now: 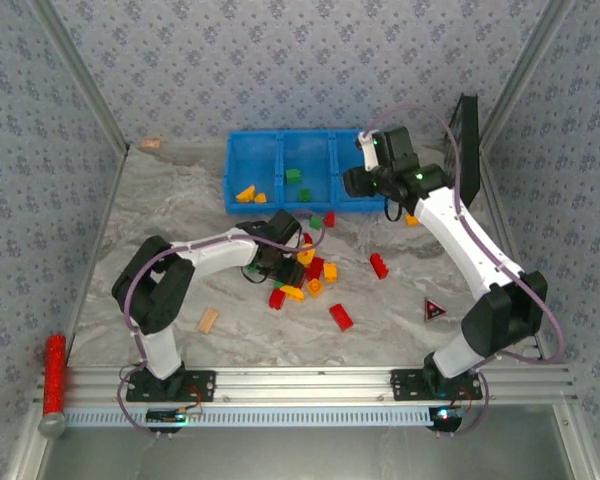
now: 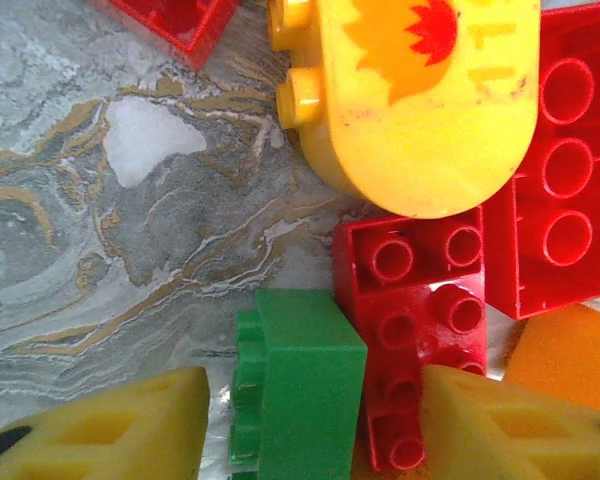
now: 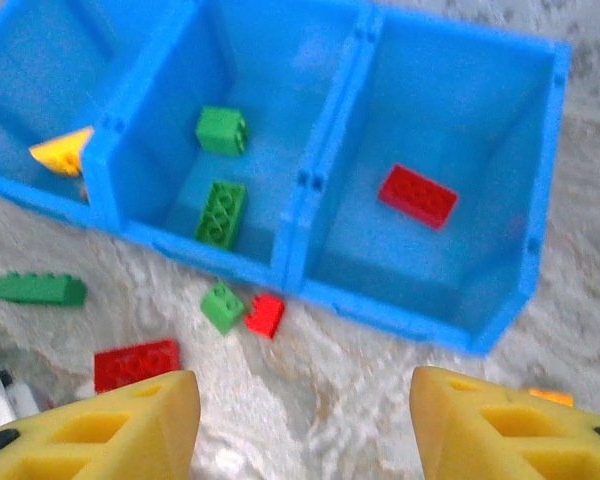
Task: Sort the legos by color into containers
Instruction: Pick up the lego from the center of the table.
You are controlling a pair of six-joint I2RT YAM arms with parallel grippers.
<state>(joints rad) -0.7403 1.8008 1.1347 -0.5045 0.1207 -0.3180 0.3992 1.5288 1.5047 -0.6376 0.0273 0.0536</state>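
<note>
Left gripper (image 2: 310,432) low in brick pile (image 1: 305,275), fingers spread astride green brick (image 2: 300,380), not yet pinching. We judge straddle meant to lift that one alone. Neighbouring red brick (image 2: 410,300) sits against its right side, yellow rounded piece (image 2: 420,100) just beyond: tight quarters. Bare table (image 2: 100,230) gives room on left.

Blue bin (image 3: 540,180), sorted by colour: yellow brick (image 3: 62,150) in left compartment, two green bricks (image 3: 220,212) in middle, lone red brick (image 3: 418,196) in right.

Right gripper (image 3: 305,425) hovers at bin's right end, released, empty. We see clear room above the bin walls.
</note>
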